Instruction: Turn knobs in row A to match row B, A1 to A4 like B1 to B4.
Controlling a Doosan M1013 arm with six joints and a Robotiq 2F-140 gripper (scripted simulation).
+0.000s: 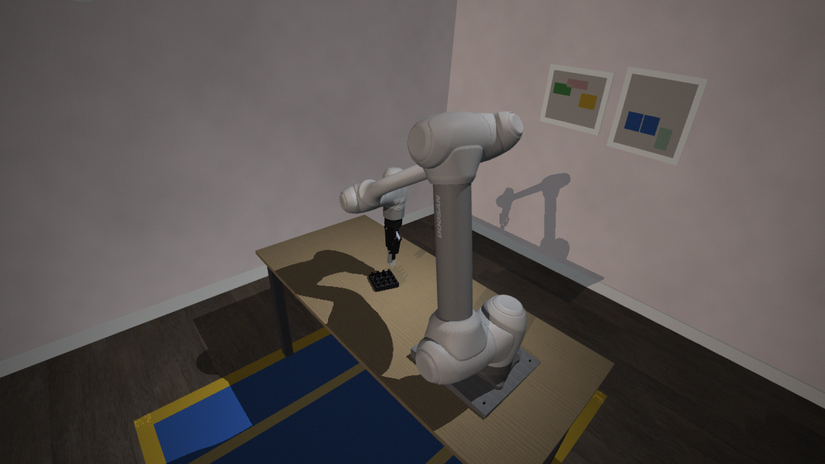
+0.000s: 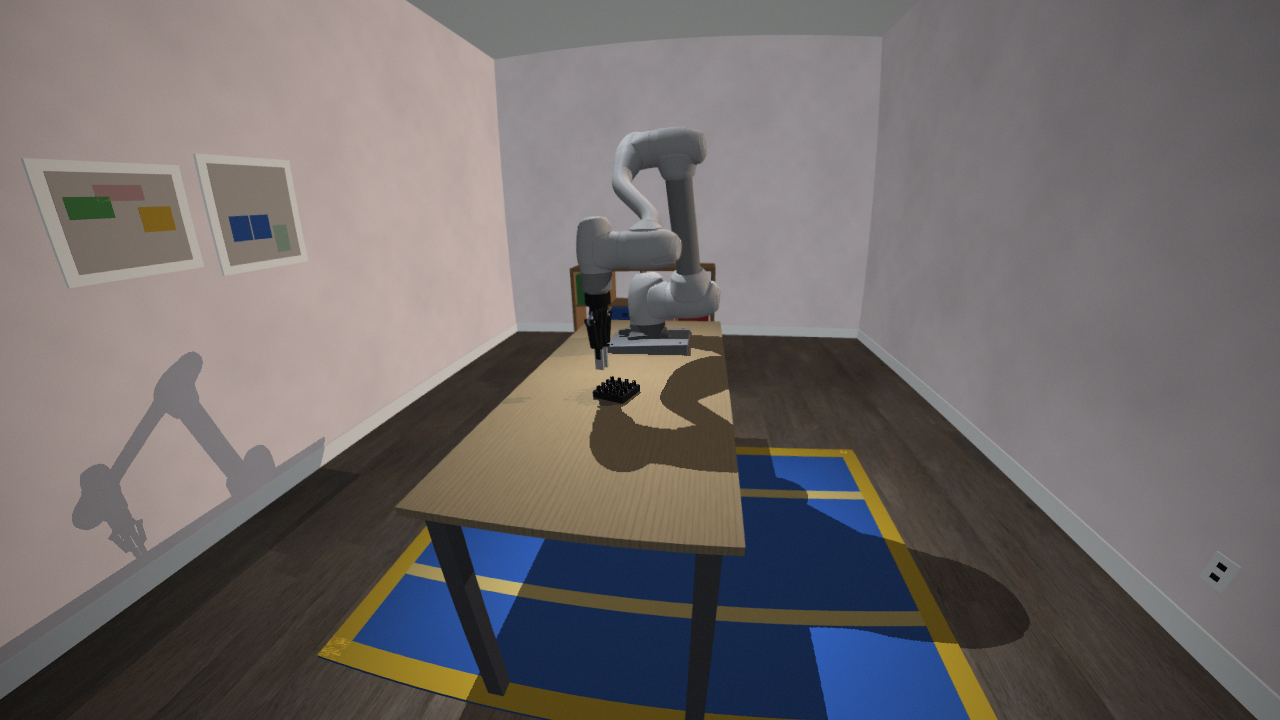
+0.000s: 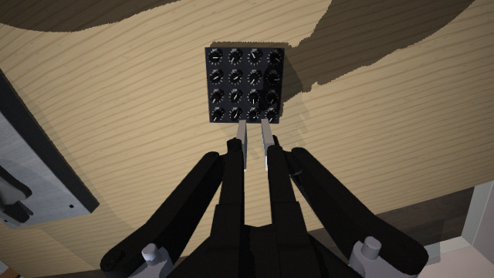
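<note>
The black knob box (image 3: 244,85) stands on the wooden table, with its rows of black knobs and their white lines square to the wrist view. It also shows small in the top view (image 1: 384,281) and the exterior view (image 2: 617,390). The printed names are too small to read, so I cannot tell which row is A. My gripper (image 3: 254,130) points straight down and hovers a little above the box's edge nearest to the wrist camera, clear of the knobs. Its fingers stand close together with a narrow gap, and nothing is between them. The gripper also shows in the top view (image 1: 391,262) and the exterior view (image 2: 600,365).
The arm's grey base plate (image 1: 478,381) is bolted to the table and shows at the left of the wrist view (image 3: 35,181). The arm's shadow falls across the table beside the box. A blue and yellow rug (image 2: 716,573) lies under the table.
</note>
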